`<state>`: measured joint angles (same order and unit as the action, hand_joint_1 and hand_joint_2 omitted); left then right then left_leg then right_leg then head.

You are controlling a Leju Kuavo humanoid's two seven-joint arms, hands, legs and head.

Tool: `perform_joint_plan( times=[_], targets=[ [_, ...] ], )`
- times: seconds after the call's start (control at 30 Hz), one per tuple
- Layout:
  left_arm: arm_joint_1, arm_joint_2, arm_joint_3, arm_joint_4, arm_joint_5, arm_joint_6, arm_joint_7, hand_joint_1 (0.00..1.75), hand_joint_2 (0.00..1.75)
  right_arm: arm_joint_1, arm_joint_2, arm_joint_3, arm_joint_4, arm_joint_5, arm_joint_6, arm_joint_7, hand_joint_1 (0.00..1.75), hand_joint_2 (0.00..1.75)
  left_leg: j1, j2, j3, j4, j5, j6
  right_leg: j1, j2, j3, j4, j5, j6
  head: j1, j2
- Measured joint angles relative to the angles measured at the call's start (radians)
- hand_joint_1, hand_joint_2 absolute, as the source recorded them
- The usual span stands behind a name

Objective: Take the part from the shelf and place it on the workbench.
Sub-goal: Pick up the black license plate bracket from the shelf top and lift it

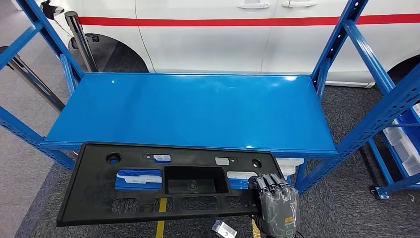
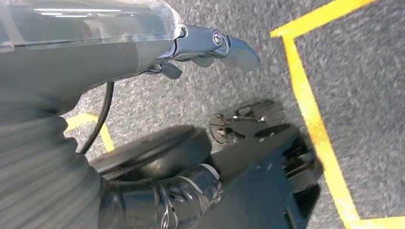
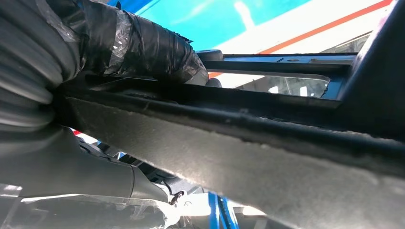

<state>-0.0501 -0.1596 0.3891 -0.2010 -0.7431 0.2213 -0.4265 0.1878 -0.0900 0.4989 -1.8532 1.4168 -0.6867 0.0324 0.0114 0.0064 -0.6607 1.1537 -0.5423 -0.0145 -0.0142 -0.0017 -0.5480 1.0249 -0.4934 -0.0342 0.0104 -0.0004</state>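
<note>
We see the long black plastic panel with cut-outs (image 1: 168, 183) held level just in front of the glossy blue metal shelf (image 1: 193, 109), overlapping its front edge. Our right hand (image 1: 275, 198) grips its right end. Our left hand (image 2: 210, 45) hangs over grey carpet (image 2: 363, 67), holding nothing, fingers apart.

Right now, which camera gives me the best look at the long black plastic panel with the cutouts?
The head view: the long black plastic panel shows whole, level before the blue shelf, the right hand gripping its near right corner. The right wrist view shows its edge up close; the left wrist view shows floor.
</note>
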Motion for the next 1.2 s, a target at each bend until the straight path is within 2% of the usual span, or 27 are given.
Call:
perform_joint_plan(
  times=[0.03, 0.07, 0.1, 0.13, 0.2, 0.27, 0.3, 0.4, 0.43, 0.47, 0.53, 0.57, 0.6, 0.63, 0.67, 0.7, 0.77, 0.8, 0.9, 0.93, 0.97, 1.0, 1.07, 1.1, 1.13, 1.17, 1.2],
  targets=[
    [0.000, 0.000, 0.000, 0.000, 0.000, 0.000, 0.000, 0.00, 1.75, 0.000, 0.000, 0.000, 0.000, 0.000, 0.000, 0.000, 1.75, 1.75, 0.000, 0.000, -0.017, 0.064, -0.041, -0.002, 0.002, -0.001, -0.010, 0.001, 0.008, -0.002, 0.000, 0.000],
    [0.000, 0.000, 0.000, 0.000, 0.000, 0.000, 0.000, 0.00, 1.75, 0.001, 0.000, 0.000, 0.000, 0.000, 0.000, 0.000, 1.75, 1.75, 0.000, 0.000, -0.027, 0.117, -0.066, -0.004, 0.004, -0.001, -0.021, 0.002, 0.016, -0.003, 0.000, 0.000],
    [0.000, 0.000, 0.000, 0.000, 0.000, 0.000, 0.000, 0.00, 1.75, 0.001, 0.000, 0.000, 0.000, 0.000, 0.000, 0.000, 1.75, 1.75, 0.000, 0.000, -0.023, 0.141, -0.070, -0.003, 0.006, -0.002, -0.032, 0.003, 0.023, -0.002, 0.000, 0.000],
    [0.001, 0.000, 0.000, 0.000, 0.000, 0.000, 0.000, 0.00, 1.75, 0.001, 0.000, 0.000, 0.000, 0.000, 0.000, 0.000, 1.75, 1.75, 0.000, 0.000, 0.000, 0.129, -0.055, 0.000, 0.008, -0.002, -0.042, 0.005, 0.029, -0.002, 0.000, 0.000],
    [0.000, 0.000, 0.000, 0.000, 0.000, 0.000, 0.000, 0.00, 1.75, 0.001, 0.000, 0.000, 0.000, 0.000, 0.000, 0.000, 1.75, 1.75, -0.004, -0.001, 0.093, 0.004, -0.008, 0.016, 0.012, -0.002, -0.054, 0.008, 0.040, 0.000, 0.000, 0.000],
    [-0.002, 0.002, 0.000, 0.000, 0.000, 0.000, 0.000, 0.00, 1.75, 0.002, 0.000, -0.001, 0.000, -0.001, 0.000, 0.000, 1.75, 1.75, -0.012, -0.001, 0.174, -0.125, 0.012, 0.032, 0.012, -0.002, -0.061, 0.009, 0.052, 0.008, 0.000, 0.000],
    [-0.003, 0.004, 0.000, 0.000, 0.000, 0.000, 0.000, 0.00, 1.75, 0.002, 0.000, -0.001, 0.000, -0.001, 0.000, 0.000, 1.75, 1.75, -0.017, -0.002, 0.190, -0.156, 0.012, 0.037, 0.010, -0.003, -0.062, 0.008, 0.058, 0.014, 0.000, 0.000],
    [-0.002, 0.004, 0.000, 0.000, 0.000, 0.000, 0.000, 0.00, 1.75, 0.003, 0.000, -0.002, 0.000, -0.001, 0.000, 0.000, 1.75, 1.75, -0.019, 0.001, 0.185, -0.178, 0.033, 0.046, 0.007, -0.003, -0.065, 0.004, 0.069, 0.034, 0.000, 0.000],
    [-0.002, 0.004, 0.000, 0.000, -0.001, 0.000, 0.000, 0.00, 1.75, 0.003, 0.000, -0.002, 0.000, -0.001, 0.000, 0.000, 1.75, 1.75, -0.016, 0.004, 0.181, -0.186, 0.044, 0.052, 0.008, -0.002, -0.071, 0.015, 0.054, 0.039, 0.000, 0.000],
    [-0.002, 0.003, 0.000, 0.000, -0.001, 0.000, 0.001, 0.00, 1.75, 0.003, 0.000, -0.002, 0.001, -0.002, 0.000, 0.000, 1.75, 1.75, -0.012, 0.006, 0.175, -0.194, 0.057, 0.058, 0.008, -0.001, -0.082, 0.044, 0.022, 0.043, 0.001, 0.000],
    [-0.003, 0.002, 0.000, 0.000, -0.002, 0.000, 0.001, 0.00, 1.75, 0.004, 0.000, -0.002, 0.002, -0.003, -0.001, 0.001, 1.75, 1.75, -0.010, 0.008, 0.154, -0.195, 0.076, 0.065, 0.005, 0.000, -0.119, 0.155, -0.070, 0.050, 0.001, 0.000],
    [-0.003, 0.002, 0.000, 0.000, -0.002, 0.000, 0.001, 0.00, 1.75, 0.004, 0.000, -0.002, 0.002, -0.003, -0.001, 0.001, 1.75, 1.75, -0.011, 0.008, 0.142, -0.191, 0.083, 0.064, 0.003, 0.001, -0.134, 0.214, -0.101, 0.054, 0.001, 0.000],
    [-0.002, 0.002, 0.000, 0.000, -0.002, 0.000, 0.002, 0.00, 1.75, 0.005, 0.000, -0.002, 0.003, -0.003, -0.001, 0.001, 1.75, 1.75, -0.010, 0.009, 0.128, -0.186, 0.090, 0.063, 0.001, 0.001, -0.137, 0.252, -0.112, 0.057, 0.001, 0.000],
    [-0.001, 0.002, 0.000, 0.000, -0.003, 0.000, 0.002, 0.00, 1.75, 0.005, 0.000, -0.002, 0.004, -0.003, -0.001, 0.002, 1.75, 1.75, -0.010, 0.009, 0.115, -0.180, 0.095, 0.061, -0.001, 0.000, -0.124, 0.257, -0.103, 0.060, 0.001, 0.000],
    [-0.001, 0.001, 0.000, 0.000, -0.003, 0.000, 0.002, 0.00, 1.75, 0.005, 0.000, -0.002, 0.004, -0.003, -0.001, 0.002, 1.75, 1.75, -0.009, 0.009, 0.102, -0.172, 0.099, 0.059, -0.003, 0.000, -0.092, 0.224, -0.079, 0.061, 0.001, 0.000],
    [-0.001, 0.000, 0.000, 0.000, -0.003, 0.000, 0.003, 0.00, 1.75, 0.005, 0.000, -0.002, 0.005, -0.003, -0.001, 0.003, 1.75, 1.75, -0.008, 0.009, 0.091, -0.163, 0.102, 0.056, -0.005, 0.000, -0.045, 0.159, -0.054, 0.061, 0.001, 0.000],
    [-0.001, -0.001, 0.001, 0.000, -0.004, 0.000, 0.003, 0.00, 1.75, 0.005, 0.000, -0.002, 0.004, -0.003, -0.001, 0.004, 1.75, 1.75, -0.010, 0.008, 0.073, -0.147, 0.106, 0.048, -0.002, 0.000, 0.032, 0.037, -0.034, 0.053, 0.001, 0.000],
    [-0.001, -0.002, 0.001, 0.000, -0.004, 0.000, 0.003, 0.00, 1.75, 0.005, 0.000, -0.002, 0.004, -0.003, -0.001, 0.004, 1.75, 1.75, -0.010, 0.007, 0.068, -0.141, 0.109, 0.043, 0.000, 0.001, 0.048, 0.005, -0.034, 0.048, 0.001, 0.000],
    [-0.001, -0.002, 0.001, 0.000, -0.004, 0.000, 0.004, 0.00, 1.75, 0.005, 0.000, -0.002, 0.004, -0.003, -0.001, 0.006, 1.75, 1.75, -0.010, 0.005, 0.060, -0.135, 0.118, 0.023, 0.002, 0.001, 0.036, -0.006, -0.025, 0.027, 0.001, 0.000],
    [-0.001, -0.002, 0.001, 0.000, -0.004, 0.000, 0.004, 0.00, 1.75, 0.005, 0.000, -0.002, 0.004, -0.003, -0.001, 0.006, 1.75, 1.75, -0.009, 0.004, 0.052, -0.124, 0.104, 0.016, 0.000, 0.000, 0.029, -0.007, -0.016, 0.018, 0.000, 0.000],
    [0.000, -0.002, 0.001, 0.000, -0.004, 0.000, 0.004, 0.00, 1.75, 0.005, 0.000, -0.002, 0.004, -0.003, -0.001, 0.006, 1.75, 1.75, -0.008, 0.003, 0.040, -0.096, 0.074, 0.010, -0.002, -0.001, 0.021, -0.009, -0.007, 0.009, 0.000, 0.000],
    [0.001, -0.002, 0.001, 0.000, -0.004, 0.000, 0.004, 0.00, 1.75, 0.005, 0.000, -0.002, 0.004, -0.003, -0.001, 0.006, 1.75, 1.75, -0.005, 0.002, 0.024, -0.048, 0.029, 0.005, -0.003, -0.003, 0.010, -0.009, 0.002, 0.003, 0.000, 0.000],
    [0.001, -0.002, 0.001, 0.000, -0.005, 0.000, 0.004, 0.00, 1.75, 0.006, 0.000, -0.003, 0.005, -0.003, -0.001, 0.006, 1.75, 1.75, -0.002, 0.002, -0.010, 0.075, -0.054, -0.003, 0.000, -0.003, -0.013, -0.006, 0.018, -0.001, -0.001, 0.000],
    [0.001, -0.002, 0.001, 0.000, -0.005, 0.000, 0.004, 0.00, 1.75, 0.006, 0.000, -0.003, 0.005, -0.003, -0.001, 0.006, 1.75, 1.75, -0.001, 0.002, -0.015, 0.118, -0.070, -0.005, 0.000, -0.004, -0.025, -0.003, 0.025, -0.001, -0.001, 0.000],
    [0.001, -0.002, 0.001, 0.000, -0.005, 0.000, 0.004, 0.00, 1.75, 0.006, 0.000, -0.003, 0.005, -0.003, -0.001, 0.006, 1.75, 1.75, 0.000, 0.002, -0.005, 0.130, -0.065, -0.006, 0.001, -0.004, -0.037, 0.000, 0.032, 0.000, -0.001, 0.000],
    [0.001, -0.002, 0.001, 0.000, -0.006, 0.000, 0.004, 0.00, 1.75, 0.006, 0.000, -0.003, 0.005, -0.003, -0.001, 0.006, 1.75, 1.75, 0.000, 0.002, 0.024, 0.103, -0.044, -0.005, 0.001, -0.004, -0.048, 0.004, 0.037, 0.002, -0.001, 0.000],
    [0.001, -0.002, 0.001, 0.000, -0.007, 0.000, 0.004, 0.00, 1.75, 0.006, 0.000, -0.003, 0.004, -0.003, -0.001, 0.006, 1.75, 1.75, 0.000, 0.001, 0.069, 0.045, -0.018, -0.002, 0.001, -0.004, -0.057, 0.008, 0.042, 0.004, -0.001, 0.000]
  ],
)
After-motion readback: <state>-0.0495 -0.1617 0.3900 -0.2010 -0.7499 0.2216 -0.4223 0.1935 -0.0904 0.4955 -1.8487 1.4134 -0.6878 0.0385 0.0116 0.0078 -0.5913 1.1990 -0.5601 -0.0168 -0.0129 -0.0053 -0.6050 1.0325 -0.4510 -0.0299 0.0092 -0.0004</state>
